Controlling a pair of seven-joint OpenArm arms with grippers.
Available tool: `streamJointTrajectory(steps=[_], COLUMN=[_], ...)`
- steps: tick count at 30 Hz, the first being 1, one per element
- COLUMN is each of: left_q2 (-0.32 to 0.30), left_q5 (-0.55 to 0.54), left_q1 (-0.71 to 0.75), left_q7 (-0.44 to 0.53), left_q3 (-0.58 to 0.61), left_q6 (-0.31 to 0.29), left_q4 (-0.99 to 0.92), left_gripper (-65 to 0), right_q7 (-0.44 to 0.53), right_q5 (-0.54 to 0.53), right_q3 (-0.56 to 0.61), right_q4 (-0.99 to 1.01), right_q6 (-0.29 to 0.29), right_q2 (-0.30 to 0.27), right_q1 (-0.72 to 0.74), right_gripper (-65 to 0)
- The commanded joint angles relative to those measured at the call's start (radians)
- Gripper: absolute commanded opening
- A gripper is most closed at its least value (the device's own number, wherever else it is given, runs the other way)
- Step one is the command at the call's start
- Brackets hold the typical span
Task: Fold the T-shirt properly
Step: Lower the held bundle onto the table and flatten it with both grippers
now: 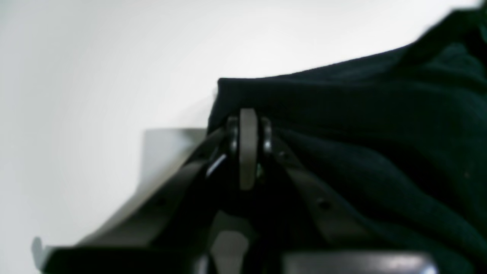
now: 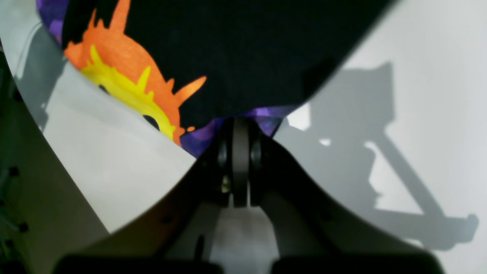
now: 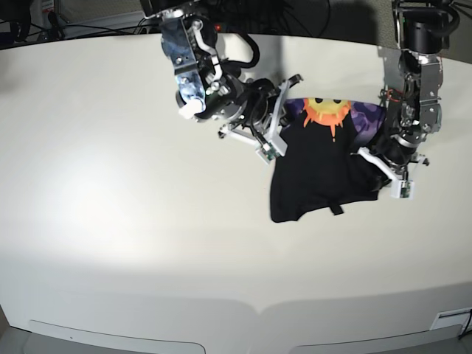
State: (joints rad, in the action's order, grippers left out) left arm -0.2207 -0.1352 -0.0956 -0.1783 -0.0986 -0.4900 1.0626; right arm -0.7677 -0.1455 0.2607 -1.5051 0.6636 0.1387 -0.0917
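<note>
since both grippers are clamped on cloth, this looks mid-fold: the shirt [image 3: 324, 166] hangs bunched between them around 2 o'clock on the table [image 3: 110, 206], sun print showing up top. right gripper [image 2: 239, 125] pinches the printed edge, left gripper [image 1: 248, 118] a plain black corner. no neat rectangle yet, so i'd guess most folding is left.

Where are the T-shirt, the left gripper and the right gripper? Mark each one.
T-shirt [image 3: 317, 184]: base view, plain black middle of the cloth.
Left gripper [image 1: 248, 118]: left wrist view, closed fingertips pinching cloth.
Right gripper [image 2: 239, 123]: right wrist view, closed fingertips at the purple edge.
</note>
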Motion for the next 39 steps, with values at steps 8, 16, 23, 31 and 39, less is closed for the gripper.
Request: streamJointTrajectory(steps=[8,16,23,31,39], left_q2=[-0.046,-0.212,-0.39,-0.389,-0.18], left_q5=[0.004,-0.222,-0.672,-0.829,-0.535], left_q1=[-0.099,-0.152,-0.011,0.236,0.282], left_q7=[-0.012,-0.161,-0.401,-0.375,-0.356], left_q3=[0.002,0.002,0.002,0.002,0.002], left_q6=[-0.053,-0.053,-0.055,-0.11,-0.109], left_q4=[0.013,0.044,0.219,0.573,0.567], left_gripper=[-65.0,-65.0,-65.0,-65.0,-65.0], right_q7=[0.011,0.019,0.031,0.044,0.025], right_q5=[0.066,0.064,0.064,0.064,0.145], right_q3=[0.001,0.001,0.001,0.001,0.0], right_q4=[-0.085,-0.109,-0.111,-0.11,-0.111], right_q6=[0.017,0.017,0.016,-0.017,-0.041], right_q2=[0.011,0.011,0.017,0.016,-0.002], right_q1=[-0.016,-0.014,0.02,0.075,0.076], right_gripper=[-65.0,-65.0,-65.0,-65.0,-65.0])
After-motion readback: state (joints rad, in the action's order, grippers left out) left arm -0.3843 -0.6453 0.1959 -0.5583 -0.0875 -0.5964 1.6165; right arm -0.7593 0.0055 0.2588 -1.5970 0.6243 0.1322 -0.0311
